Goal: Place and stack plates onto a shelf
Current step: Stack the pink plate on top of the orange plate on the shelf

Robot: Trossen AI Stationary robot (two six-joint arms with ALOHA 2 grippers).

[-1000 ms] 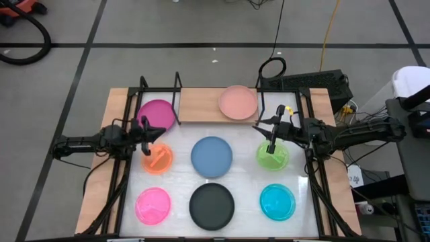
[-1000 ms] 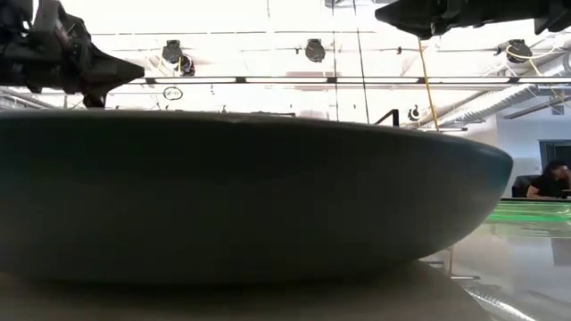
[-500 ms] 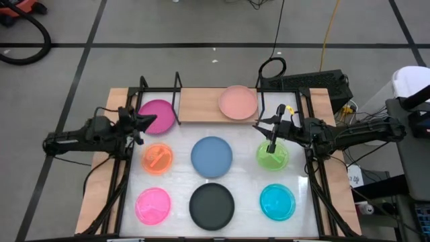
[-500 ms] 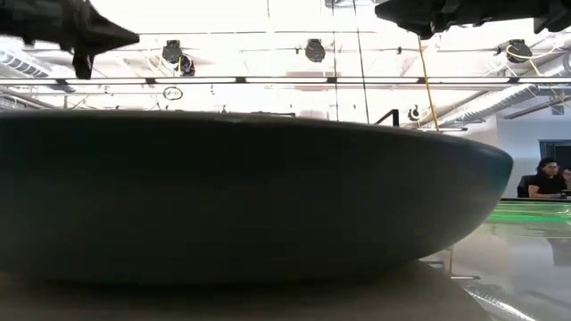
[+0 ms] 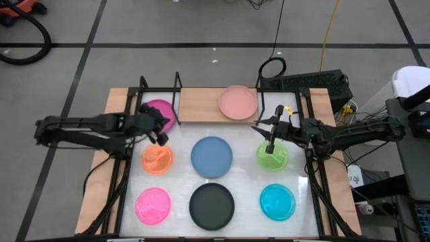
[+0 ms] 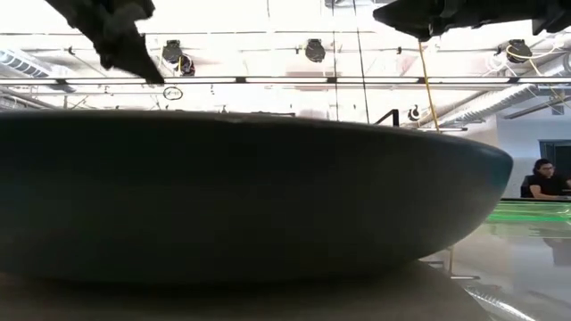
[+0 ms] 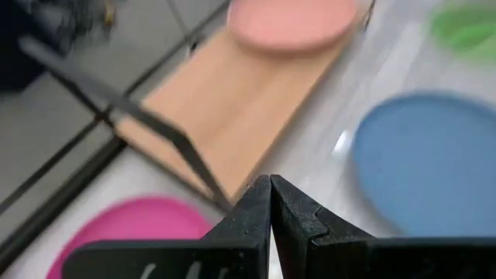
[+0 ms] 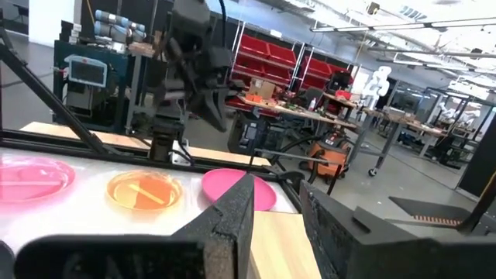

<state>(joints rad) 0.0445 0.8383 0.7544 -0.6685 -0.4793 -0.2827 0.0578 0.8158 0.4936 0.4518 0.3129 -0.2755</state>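
Progress: we count one plate on the shelf (image 5: 198,104), none stacked. The magenta plate (image 5: 161,109) lies on the white table to its left, next to a black wire upright (image 5: 178,91); the pale pink plate (image 5: 238,102) lies toward its right end. The two sit well apart with bare board between them.

Six more plates remain on the white table (image 5: 245,180): orange plate (image 5: 157,159), blue plate (image 5: 211,156) and green plate (image 5: 272,155) in the farther row; hot pink plate (image 5: 152,205), black plate (image 5: 211,206) and cyan plate (image 5: 277,202) in the nearer one. We judge the task about an eighth done, with all stacking still to do.

Left arm: it reaches in from the table's left side. The left gripper (image 5: 158,130) sits between the magenta plate and the orange plate, to the left of the shelf. In the left wrist view its fingers (image 7: 256,213) are pressed together with nothing between them.

Right arm: it reaches in from the right side. The right gripper (image 5: 271,144) points sideways, above the far rim of the green plate. In the right wrist view its fingers (image 8: 232,209) stand a narrow gap apart and hold nothing. Contact with the green plate: none.
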